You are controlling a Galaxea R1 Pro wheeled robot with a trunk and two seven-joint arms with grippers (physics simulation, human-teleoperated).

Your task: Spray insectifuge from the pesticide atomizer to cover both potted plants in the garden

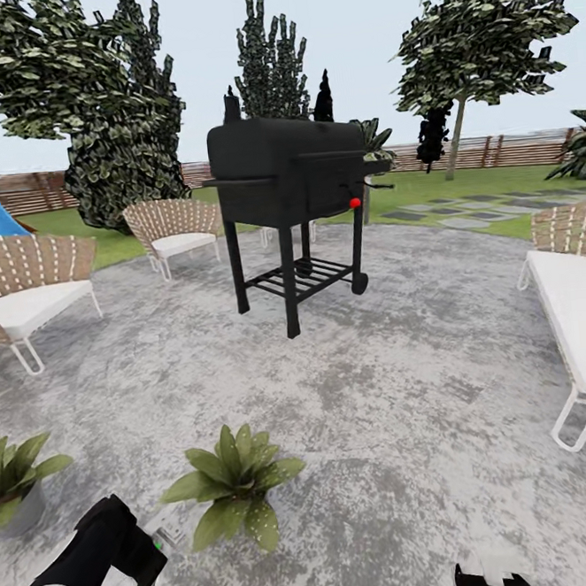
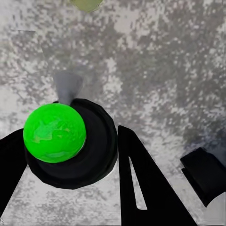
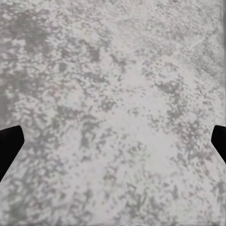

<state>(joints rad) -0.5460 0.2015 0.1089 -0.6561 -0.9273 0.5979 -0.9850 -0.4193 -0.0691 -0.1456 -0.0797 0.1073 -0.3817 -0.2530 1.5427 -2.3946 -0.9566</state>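
- On the round mottled grey patio (image 1: 381,383), a black barbecue grill (image 1: 287,173) stands at 12 o'clock, woven chairs (image 1: 174,228) around.
- Two potted plants (image 1: 234,480) sit at 7 and 9 o'clock.
- Left gripper (image 2: 70,155) pinches the pesticide atomizer (image 2: 56,134).
- Right gripper (image 3: 113,141) is spread wide over paving.

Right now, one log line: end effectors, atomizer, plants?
left end effector: shut on pesticide atomizer | right end effector: open over patio | potted plants: just ahead | grill: beyond
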